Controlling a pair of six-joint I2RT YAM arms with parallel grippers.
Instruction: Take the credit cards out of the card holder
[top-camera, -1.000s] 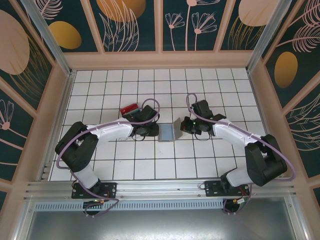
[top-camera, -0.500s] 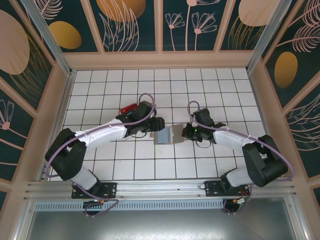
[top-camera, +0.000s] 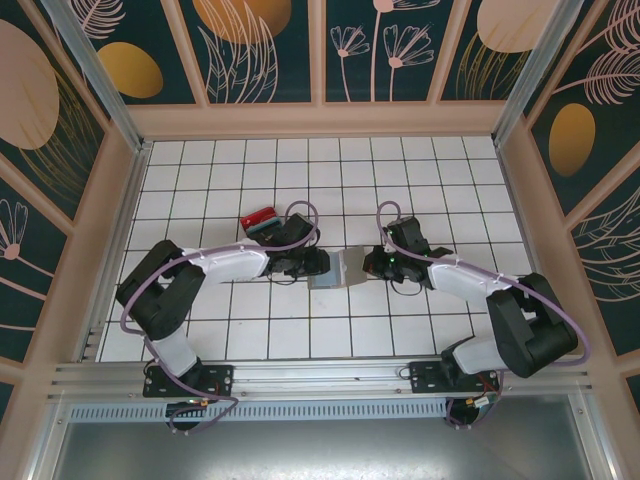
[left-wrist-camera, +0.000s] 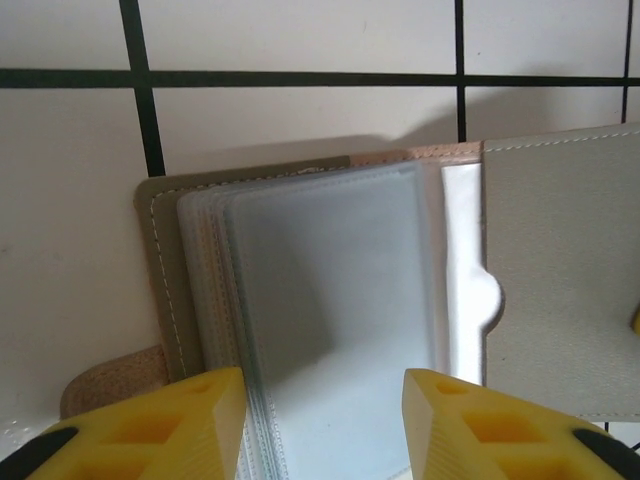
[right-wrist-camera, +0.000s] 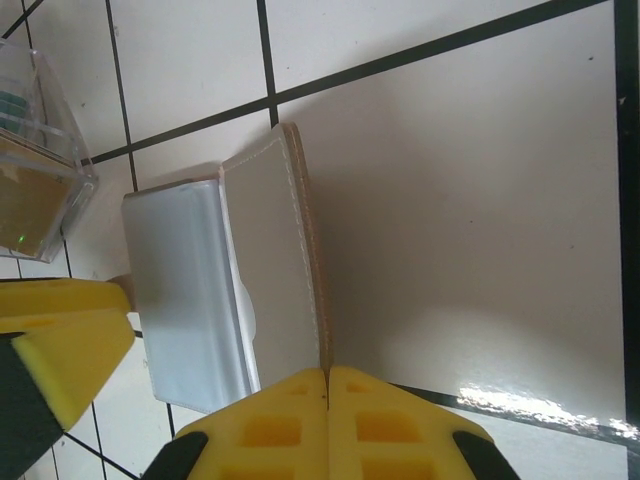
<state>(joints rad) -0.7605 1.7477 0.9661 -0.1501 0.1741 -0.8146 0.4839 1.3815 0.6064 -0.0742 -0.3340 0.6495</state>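
The card holder (top-camera: 340, 268) lies open on the white tiles between both grippers. In the left wrist view its grey panel (left-wrist-camera: 555, 260) spreads right, and a stack of cloudy plastic sleeves (left-wrist-camera: 330, 290) lies over the tan left panel; I see no card colour in them. My left gripper (left-wrist-camera: 325, 405) is open, its yellow fingers either side of the sleeves' near edge. My right gripper (right-wrist-camera: 327, 385) is shut on the thin edge of the holder's panel (right-wrist-camera: 270, 270). A red card over a teal one (top-camera: 260, 219) lies on the tiles behind the left wrist.
The white tiled floor (top-camera: 300, 330) is boxed in by tan-framed dark teal walls. The left arm's finger (right-wrist-camera: 60, 345) and a clear plastic box (right-wrist-camera: 40, 170) sit close to the left of the holder in the right wrist view.
The holder went from standing half upright to lying flatter and open. My left gripper shifted right and nearer onto the holder, and the left elbow swung inward. The right gripper kept its hold.
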